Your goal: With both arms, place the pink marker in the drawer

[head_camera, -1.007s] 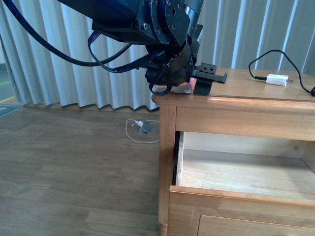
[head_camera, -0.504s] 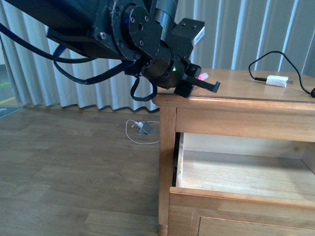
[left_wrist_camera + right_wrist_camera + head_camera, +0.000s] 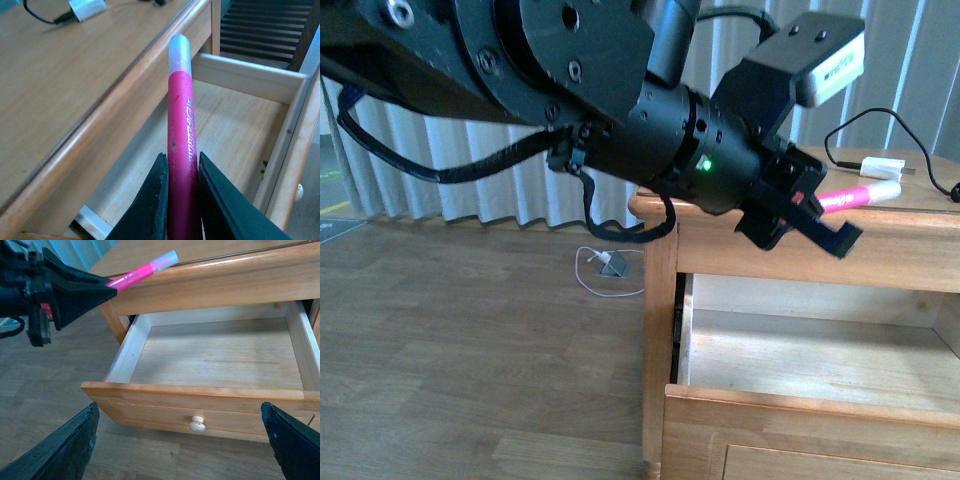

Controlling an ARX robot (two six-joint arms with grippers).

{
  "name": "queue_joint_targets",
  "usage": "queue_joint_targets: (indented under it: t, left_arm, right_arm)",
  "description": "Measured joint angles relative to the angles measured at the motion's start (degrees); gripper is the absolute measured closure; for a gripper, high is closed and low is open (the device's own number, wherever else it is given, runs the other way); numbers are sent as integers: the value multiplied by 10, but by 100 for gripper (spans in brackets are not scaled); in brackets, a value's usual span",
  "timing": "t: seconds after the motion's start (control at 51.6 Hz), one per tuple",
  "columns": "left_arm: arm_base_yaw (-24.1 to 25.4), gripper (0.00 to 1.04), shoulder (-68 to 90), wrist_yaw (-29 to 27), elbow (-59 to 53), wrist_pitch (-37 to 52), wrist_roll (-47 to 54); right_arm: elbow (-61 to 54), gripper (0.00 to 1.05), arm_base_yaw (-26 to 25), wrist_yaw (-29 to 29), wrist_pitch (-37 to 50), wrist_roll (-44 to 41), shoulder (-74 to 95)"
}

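Tightly, left jaws pinch pink marker (image 3: 180, 125).

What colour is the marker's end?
Whitish, on a pink marker; clearest in the left wrist view.

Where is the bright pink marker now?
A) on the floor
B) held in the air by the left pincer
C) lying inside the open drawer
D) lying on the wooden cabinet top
B: the black left pincer is shut on the bright pink marker, in the air beside the wooden cabinet top.
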Motion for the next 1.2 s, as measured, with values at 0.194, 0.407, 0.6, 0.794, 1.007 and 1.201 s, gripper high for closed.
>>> queue_joint_targets:
  t: [0.194, 0.407, 0.6, 0.794, 1.007, 1.201]
  left_arm:
    - [-19, 90, 70, -5, 0, 25, -13]
    - [-27, 90, 119, -19, 6, 39, -32]
    - [-27, 85, 136, -46, 14, 49, -47]
    - [-25, 55, 137, -96, 16, 39, -44]
    - [-23, 22, 108, -143, -24, 84, -61]
    - [-12, 6, 33, -219, -76, 102, -111]
  right_arm:
    - [0, 8, 0, 0, 0, 0, 0]
    - [0, 8, 0, 0, 0, 0, 0]
    - [0, 8, 0, 0, 0, 0, 0]
    - [0, 8, 0, 0, 0, 0, 0]
    - [0, 8, 0, 0, 0, 0, 0]
    - [0, 8, 0, 0, 0, 0, 0]
